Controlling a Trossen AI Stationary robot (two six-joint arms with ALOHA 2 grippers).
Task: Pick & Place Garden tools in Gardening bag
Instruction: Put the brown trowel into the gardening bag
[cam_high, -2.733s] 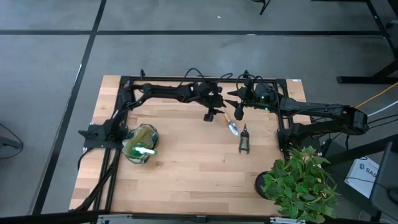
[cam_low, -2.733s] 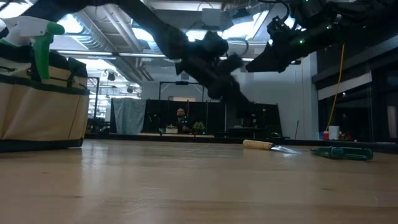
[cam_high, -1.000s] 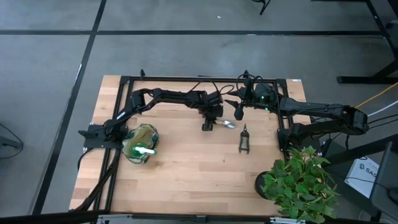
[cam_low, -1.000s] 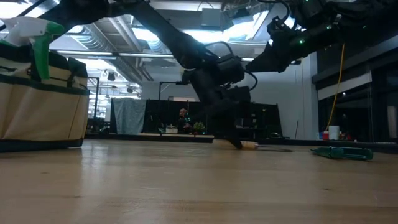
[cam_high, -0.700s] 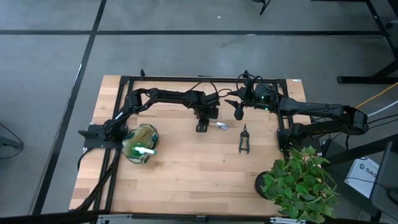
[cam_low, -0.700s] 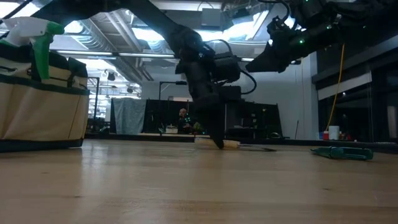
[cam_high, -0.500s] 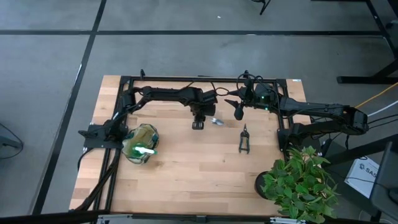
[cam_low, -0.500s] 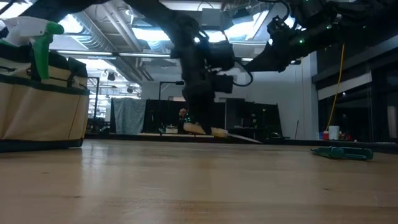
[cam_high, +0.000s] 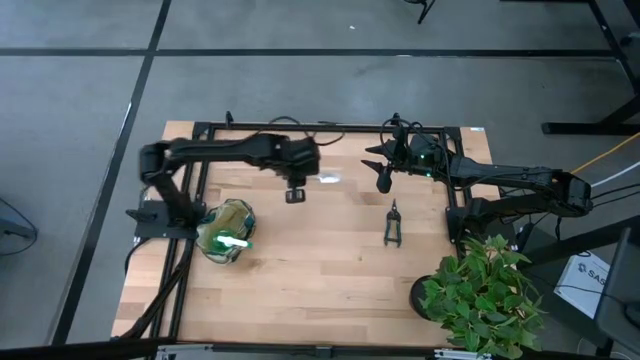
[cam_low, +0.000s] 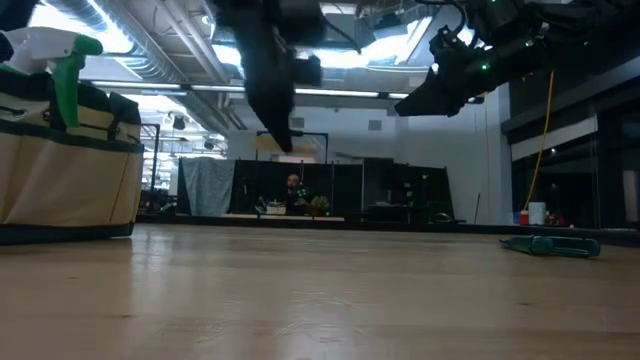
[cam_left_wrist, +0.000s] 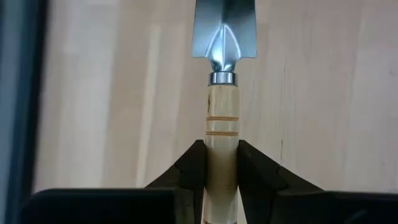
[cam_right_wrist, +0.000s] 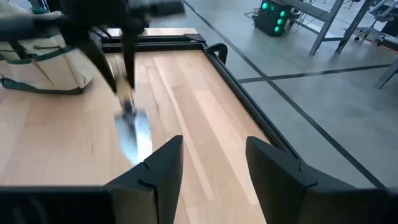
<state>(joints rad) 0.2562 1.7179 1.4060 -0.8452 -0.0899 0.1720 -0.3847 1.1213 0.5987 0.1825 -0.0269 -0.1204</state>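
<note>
My left gripper (cam_high: 295, 192) is raised above the table's far middle, shut on the wooden-handled trowel (cam_left_wrist: 222, 93). The trowel's metal blade (cam_high: 325, 180) points right and away from the gripper. The cream gardening bag (cam_high: 228, 232) stands on its base at the table's left, and the green spray bottle (cam_low: 62, 60) sticks out of its top. The black pruning shears (cam_high: 393, 225) lie flat on the table to the right. My right gripper (cam_right_wrist: 214, 171) hangs open and empty above the far right of the table. My left gripper pinches the trowel's wooden handle (cam_left_wrist: 221, 134) between its two fingers (cam_left_wrist: 189, 168), on the half away from the blade. The fingers slant steeply down and grip across the handle. The trowel is lifted clear of the table, with its blade (cam_right_wrist: 134, 134) about level with the handle.
A leafy potted plant (cam_high: 480, 295) stands at the table's near right corner. The black frame rail (cam_high: 330, 127) runs along the far edge. Bare wood lies between the bag and the shears.
My left gripper has risen and gone toward the table's left edge, having closed on the trowel. The trowel, which lay on the table, has come up clear of it and stayed about level.
</note>
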